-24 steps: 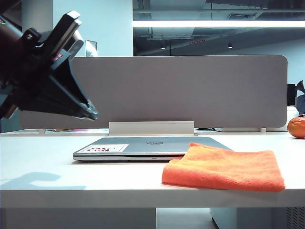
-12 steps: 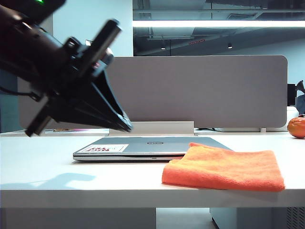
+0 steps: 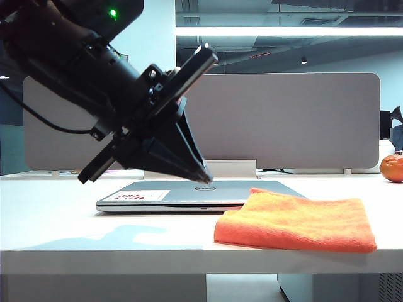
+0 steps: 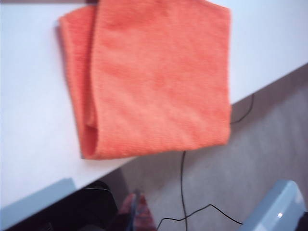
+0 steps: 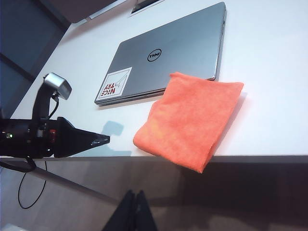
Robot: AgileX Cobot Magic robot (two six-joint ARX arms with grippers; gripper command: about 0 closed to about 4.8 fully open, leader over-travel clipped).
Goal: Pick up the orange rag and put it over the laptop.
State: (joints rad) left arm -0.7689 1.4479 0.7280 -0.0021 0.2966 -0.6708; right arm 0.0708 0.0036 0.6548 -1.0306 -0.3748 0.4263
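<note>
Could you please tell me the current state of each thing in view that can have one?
laptop: lid closed, flat on table, one corner under the rag.
orange rag: folded, lying at the table's front edge, not held.
left claw: shut, empty, in the air in front of the laptop.
right claw: shut, empty, off the table's front edge.

A grey partition panel backs the white table beneath a ceiling strip light.
</note>
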